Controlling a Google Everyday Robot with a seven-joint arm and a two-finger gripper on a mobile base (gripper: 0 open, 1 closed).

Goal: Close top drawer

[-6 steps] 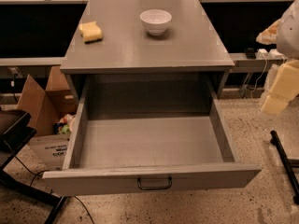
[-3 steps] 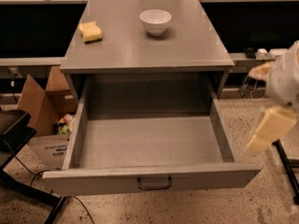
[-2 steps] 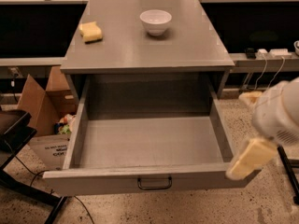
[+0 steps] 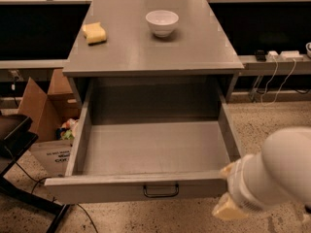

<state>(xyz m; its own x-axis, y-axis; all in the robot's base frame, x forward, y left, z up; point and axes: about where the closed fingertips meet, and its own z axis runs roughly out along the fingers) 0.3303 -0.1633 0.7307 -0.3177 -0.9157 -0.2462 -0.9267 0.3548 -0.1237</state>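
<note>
The top drawer (image 4: 146, 154) of the grey cabinet is pulled far out and is empty inside. Its flat front (image 4: 97, 191) faces me, with a small dark wire handle (image 4: 161, 191) at its centre. My arm comes in from the lower right as a large white shape (image 4: 277, 174). My gripper (image 4: 228, 208) is at the arm's yellowish tip, low down by the right end of the drawer front, to the right of the handle.
On the cabinet top (image 4: 194, 47) stand a white bowl (image 4: 162, 22) and a yellow sponge (image 4: 94, 33). A cardboard box (image 4: 46, 125) sits on the floor at the left, with a dark stand (image 4: 19, 144) in front of it. Cables (image 4: 272, 76) hang at the right.
My arm has swung down and to the left from the right side, ending near the right end of the drawer front. The drawer has not moved.
</note>
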